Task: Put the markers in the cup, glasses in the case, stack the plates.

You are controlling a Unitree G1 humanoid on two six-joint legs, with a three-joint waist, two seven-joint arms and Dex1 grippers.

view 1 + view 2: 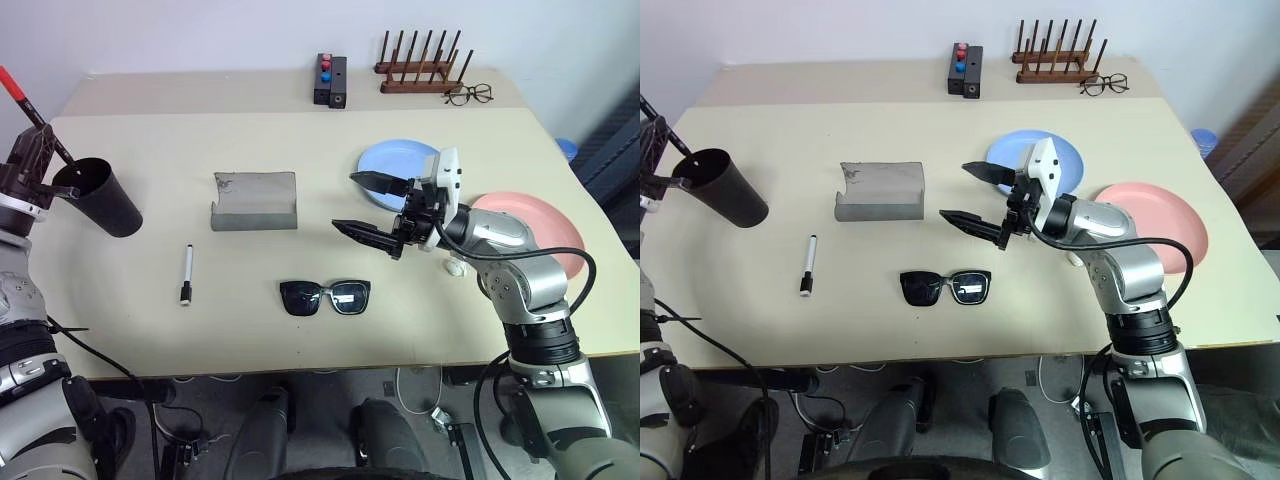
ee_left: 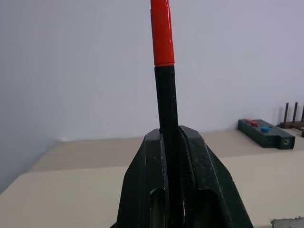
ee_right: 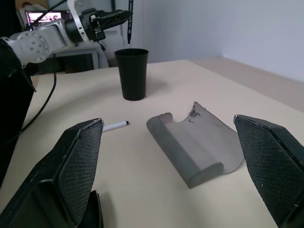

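Left claw (image 1: 40, 150) pinches red-capped marker (image 1: 20, 100) above cup (image 1: 103, 196)

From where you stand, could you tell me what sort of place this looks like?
Probably a lab or test room: a plain beige table against a bare wall, a box with coloured buttons, and cables hanging below the table.

red-cap marker (image 2: 162, 61): gripped upright, above the cup
white marker (image 1: 187, 273): flat on bench
cup (image 1: 103, 196): black, upright
sunglasses (image 1: 325, 297): folded, before the open grey case (image 1: 255, 201)
plates (image 1: 392, 158): blue and pink, apart
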